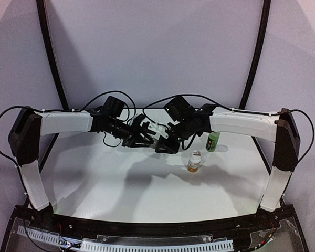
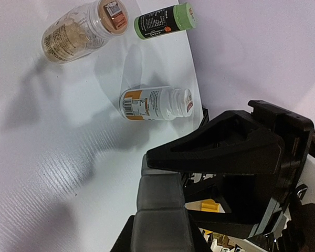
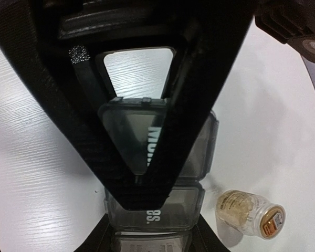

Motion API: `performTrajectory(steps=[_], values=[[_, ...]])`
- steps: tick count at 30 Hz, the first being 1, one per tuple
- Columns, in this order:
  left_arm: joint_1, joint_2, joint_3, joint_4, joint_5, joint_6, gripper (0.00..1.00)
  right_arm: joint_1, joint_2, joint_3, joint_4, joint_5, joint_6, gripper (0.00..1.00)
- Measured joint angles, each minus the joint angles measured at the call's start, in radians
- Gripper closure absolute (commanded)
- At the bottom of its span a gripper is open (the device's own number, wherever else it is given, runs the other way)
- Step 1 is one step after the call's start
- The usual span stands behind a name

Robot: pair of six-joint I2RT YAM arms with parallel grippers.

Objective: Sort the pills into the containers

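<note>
Over the table (image 1: 94, 178), centrally, pinching the containers (image 3: 163, 202) from opposite ends with left gripper (image 1: 143, 135) and right gripper (image 1: 165, 143).
Showing smoky grey joined compartments with white lettering; hiding contents, cannot tell what.

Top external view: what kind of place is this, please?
Probably a robot lab workcell: two arms bolted to a white table, a plain curved backdrop behind, with pill bottles and a grey pill organiser as practice items.
</note>
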Motion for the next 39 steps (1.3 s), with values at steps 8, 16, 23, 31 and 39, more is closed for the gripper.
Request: performTrajectory(steps=[8, 16, 23, 31, 39], values=[[-0.012, -0.012, 0.013, -0.052, -0.032, 0.087, 0.99, -0.047, 0.017, 0.042, -0.073, -0.157, 0.021, 0.59], [-0.014, -0.021, 0.011, -0.087, -0.052, 0.158, 0.99, -0.095, 0.013, 0.049, -0.093, -0.27, 0.043, 0.42], [-0.013, -0.021, 0.011, -0.101, -0.064, 0.171, 0.99, -0.129, -0.028, 0.047, -0.073, -0.219, 0.07, 0.21], [-0.013, -0.027, 0.001, -0.071, -0.04, 0.119, 0.99, -0.131, -0.062, 0.026, 0.008, -0.056, 0.071, 0.16], [-0.013, -0.048, -0.022, -0.025, 0.003, 0.093, 0.99, -0.131, -0.045, 0.025, 0.028, 0.031, 0.07, 0.16]])
